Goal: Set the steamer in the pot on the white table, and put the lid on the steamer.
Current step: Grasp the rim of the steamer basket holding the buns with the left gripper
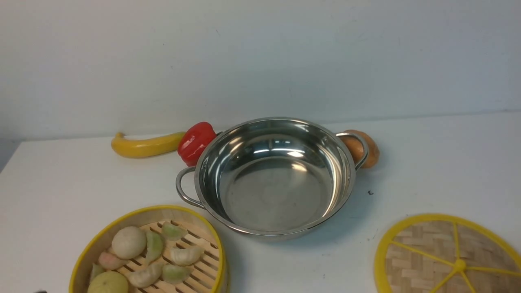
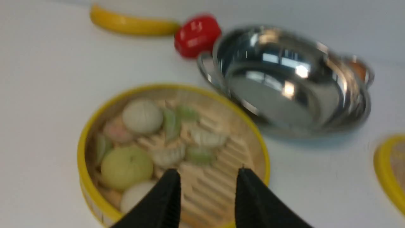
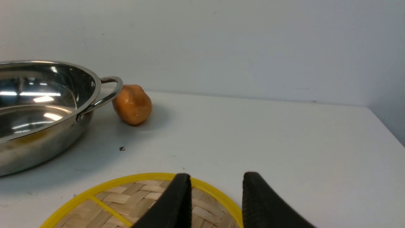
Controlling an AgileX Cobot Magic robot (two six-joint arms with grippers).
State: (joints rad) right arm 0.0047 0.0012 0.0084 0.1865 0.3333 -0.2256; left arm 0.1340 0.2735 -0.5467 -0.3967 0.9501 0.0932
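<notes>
Step in hand: first, reach for steamer (image 1: 163, 208); not yet in pot (image 1: 276, 179).
Location: near left on desk (image 1: 427, 162), close beside pot, buns (image 1: 129, 242) inside.
Near right: lid (image 1: 423, 252), flat on desk.
Over steamer's near rim: left pincer (image 2: 208, 171), released, empty.
Over lid edge: right pincer (image 3: 217, 174), released, empty.
Next: straddle steamer wall, clench, lift level, centre over pot, lower.

In the front view the steamer (image 1: 163, 208), at seven o'clock, runs off the lower edge; the lid (image 1: 427, 252), at five o'clock, is cut by the lower and right edges. The pot (image 1: 276, 191) hides part of the red pepper (image 1: 196, 140) at its ten o'clock and the orange lump (image 1: 373, 154) at its two o'clock. The left wrist view is blurred.
</notes>
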